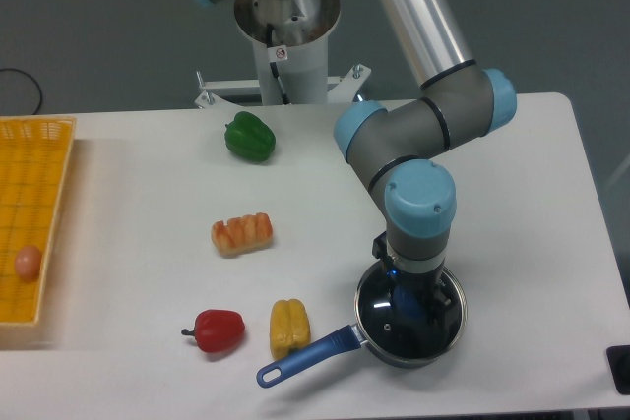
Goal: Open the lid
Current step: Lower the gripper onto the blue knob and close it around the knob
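The lid (380, 319), a clear glass disc with a thin metal rim, lies flat on the dark saucepan (396, 355) near the table's front edge. The pan's blue handle (305, 354) points to the front left. My gripper (409, 304) points straight down over the lid's centre, at the blue knob (408, 310). The wrist hides most of the fingers and part of the knob, so the jaws' stand does not show.
A yellow pepper (289, 327) and a red pepper (219, 329) lie just left of the pan handle. An orange-pink food piece (241, 232) and a green pepper (249, 137) sit farther back. A yellow basket (39, 184) holding an egg (28, 262) stands at the left edge.
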Controlling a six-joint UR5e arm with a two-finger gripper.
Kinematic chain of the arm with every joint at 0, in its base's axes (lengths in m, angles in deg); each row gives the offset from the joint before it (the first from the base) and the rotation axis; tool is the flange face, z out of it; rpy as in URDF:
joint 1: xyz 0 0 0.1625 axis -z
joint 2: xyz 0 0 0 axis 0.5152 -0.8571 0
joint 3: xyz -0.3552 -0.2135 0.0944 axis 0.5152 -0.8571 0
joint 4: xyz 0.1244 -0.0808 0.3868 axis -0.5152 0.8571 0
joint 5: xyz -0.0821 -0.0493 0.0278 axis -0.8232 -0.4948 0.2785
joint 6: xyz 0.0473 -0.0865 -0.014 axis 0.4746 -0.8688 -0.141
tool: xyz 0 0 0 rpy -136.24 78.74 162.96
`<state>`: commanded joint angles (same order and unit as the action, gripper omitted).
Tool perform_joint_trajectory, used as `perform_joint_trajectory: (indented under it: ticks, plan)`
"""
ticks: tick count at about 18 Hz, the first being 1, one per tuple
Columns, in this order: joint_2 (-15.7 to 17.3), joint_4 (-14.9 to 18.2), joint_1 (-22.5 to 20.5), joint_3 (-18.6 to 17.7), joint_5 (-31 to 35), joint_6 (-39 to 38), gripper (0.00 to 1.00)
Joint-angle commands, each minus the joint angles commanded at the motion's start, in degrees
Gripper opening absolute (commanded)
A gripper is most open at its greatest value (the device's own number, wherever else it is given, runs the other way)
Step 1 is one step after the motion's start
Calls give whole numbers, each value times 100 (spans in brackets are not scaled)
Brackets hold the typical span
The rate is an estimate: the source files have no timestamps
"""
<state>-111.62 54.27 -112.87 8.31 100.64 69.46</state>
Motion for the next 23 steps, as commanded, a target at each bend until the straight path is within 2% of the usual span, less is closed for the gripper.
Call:
perform_joint_trajectory:
  ticks: [8, 14, 19, 23]
  plan:
    - [-18, -9, 35, 9, 0, -9, 100]
    - [-18, 0, 35, 9, 0, 26, 83]
    - [-18, 0, 35, 9, 0, 61, 78]
    - [-18, 0, 35, 9, 0, 61, 77]
